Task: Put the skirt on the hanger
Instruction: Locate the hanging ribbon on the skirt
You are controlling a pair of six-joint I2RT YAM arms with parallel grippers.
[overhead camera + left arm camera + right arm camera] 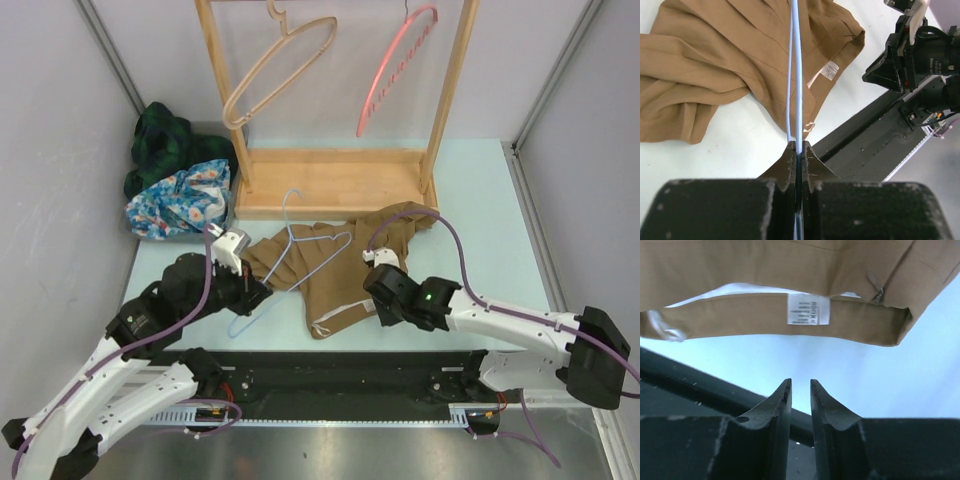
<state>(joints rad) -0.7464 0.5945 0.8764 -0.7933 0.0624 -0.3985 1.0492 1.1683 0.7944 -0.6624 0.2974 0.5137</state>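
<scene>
The skirt (pixel 340 270) lies crumpled at the middle of the table (pixel 480 200), with its waistband toward the near edge. The light blue wire hanger (pixel 798 75) is held up above the skirt's left part. The left gripper (pixel 797 150) is clamped tight on the hanger wire at the skirt's left border. The right gripper (pixel 800 382) sits just short of the waistband, near the white label (pixel 808 309). Its jaws stand narrowly apart with nothing between them.

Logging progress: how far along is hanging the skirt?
Done: left fingers clamp the light blue wire hanger. In hand: right fingers, slightly apart and empty, face the waistband of the tan fabric skirt. Left: skirt lies on the table, not hung.
</scene>
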